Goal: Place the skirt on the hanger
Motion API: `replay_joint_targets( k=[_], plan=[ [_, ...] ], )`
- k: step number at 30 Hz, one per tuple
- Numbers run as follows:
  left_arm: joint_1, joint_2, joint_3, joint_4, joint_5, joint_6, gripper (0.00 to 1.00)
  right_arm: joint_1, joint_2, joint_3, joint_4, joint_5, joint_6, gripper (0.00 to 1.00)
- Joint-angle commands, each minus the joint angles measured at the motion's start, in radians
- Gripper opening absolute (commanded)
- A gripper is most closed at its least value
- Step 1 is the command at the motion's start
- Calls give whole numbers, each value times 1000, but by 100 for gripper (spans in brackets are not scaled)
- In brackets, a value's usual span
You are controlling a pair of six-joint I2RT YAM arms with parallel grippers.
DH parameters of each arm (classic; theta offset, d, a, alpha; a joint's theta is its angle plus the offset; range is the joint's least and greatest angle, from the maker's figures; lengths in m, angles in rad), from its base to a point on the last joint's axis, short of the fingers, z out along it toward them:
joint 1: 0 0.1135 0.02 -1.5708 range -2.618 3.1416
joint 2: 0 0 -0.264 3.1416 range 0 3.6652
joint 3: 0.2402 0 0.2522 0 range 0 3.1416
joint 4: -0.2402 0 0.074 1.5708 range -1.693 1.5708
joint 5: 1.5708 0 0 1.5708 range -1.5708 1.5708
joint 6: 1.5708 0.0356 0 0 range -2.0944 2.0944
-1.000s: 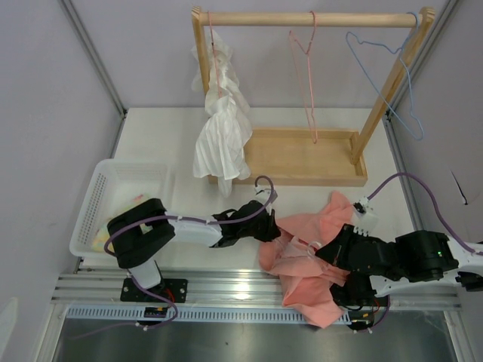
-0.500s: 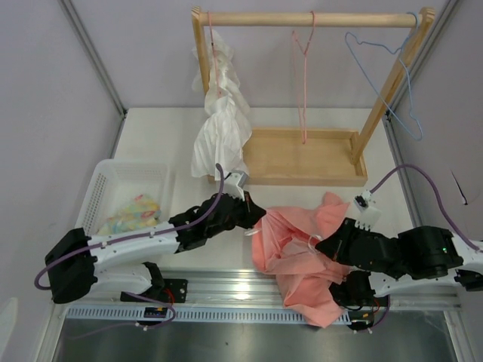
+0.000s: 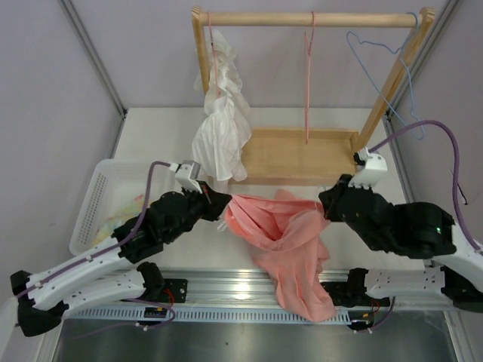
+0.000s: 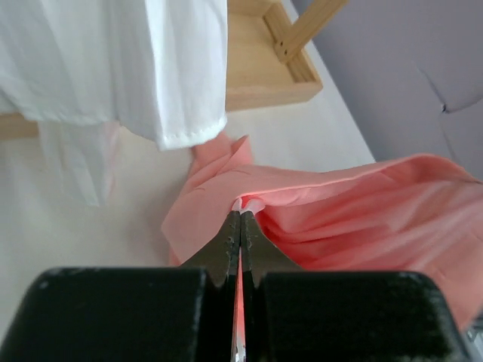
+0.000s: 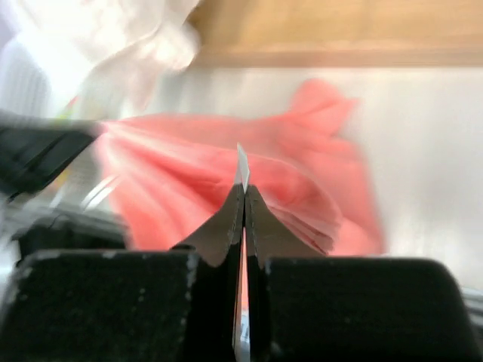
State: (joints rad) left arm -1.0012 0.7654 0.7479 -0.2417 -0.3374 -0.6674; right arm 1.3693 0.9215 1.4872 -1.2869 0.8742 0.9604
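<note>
Between the two arms, out front of the wooden rack (image 3: pixel 302 154), we've got the skirt (image 3: pixel 279 226) pulled up off the table (image 3: pixel 151 136) and strung across like a hammock. The left gripper (image 3: pixel 220 202) is pinched tight on the skirt's left edge. On the left wrist cam the jaws are pressed together, with a little fold of pink cloth caught right at the tips. The right gripper (image 3: pixel 326 204) has its jaws together too. From above, the cloth runs right up to it, and a thin strip of pink sits between the fingers on its own cam, so we'd call that clamped on the skirt as well. That view is pretty blurry, though.

The middle of the skirt sags between the two grips. A long tail of it drops down over the metal rail (image 3: pixel 226 283) at the near edge of the table.

The hanger (image 3: pixel 308 83) is up on the rod (image 3: pixel 256 18), about mid-rod, hanging edge-on to us and well apart from the skirt. A white garment (image 3: pixel 220 132) hangs at the left end of the rod, its hem just behind the left gripper. A blue hanger (image 3: pixel 392 72) is at the right end, and a white basket (image 3: pixel 94 197) sits on the table off to the left.
</note>
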Motion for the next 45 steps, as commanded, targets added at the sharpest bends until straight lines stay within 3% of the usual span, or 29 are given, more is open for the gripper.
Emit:
replay_joint_targets(
  k=[1,2,3,5,8,12,20,25,33,37,45],
  plan=[
    [9,-69,103,-88,-89,45,0,-249,43,51,278,-162,-429,0],
    [9,-71,161,-100,-92,58,0,-328,57,57,314,-320,-513,0],
    [10,-69,180,-125,-97,63,0,-470,72,65,337,-389,-538,0],
    [10,-61,258,-146,-103,75,0,-617,123,108,383,-548,-592,0],
    [10,-38,339,-211,-118,84,0,-714,177,191,417,-657,-617,0],
    [12,-18,380,-269,-118,65,0,-751,157,217,420,-687,-588,0],
    [18,-66,197,-318,-71,-86,0,-792,-131,-270,483,-678,-456,0],
    [59,-78,3,-268,8,-187,0,-904,-231,-433,446,-716,-408,0],
    [62,49,-318,42,115,-354,0,-918,-338,-634,457,-779,-342,0],
    [46,159,-343,166,146,-350,0,-883,-404,-766,494,-842,-286,0],
    [15,296,-367,304,225,-307,0,-660,-379,-847,537,-666,-164,0]
  ],
)
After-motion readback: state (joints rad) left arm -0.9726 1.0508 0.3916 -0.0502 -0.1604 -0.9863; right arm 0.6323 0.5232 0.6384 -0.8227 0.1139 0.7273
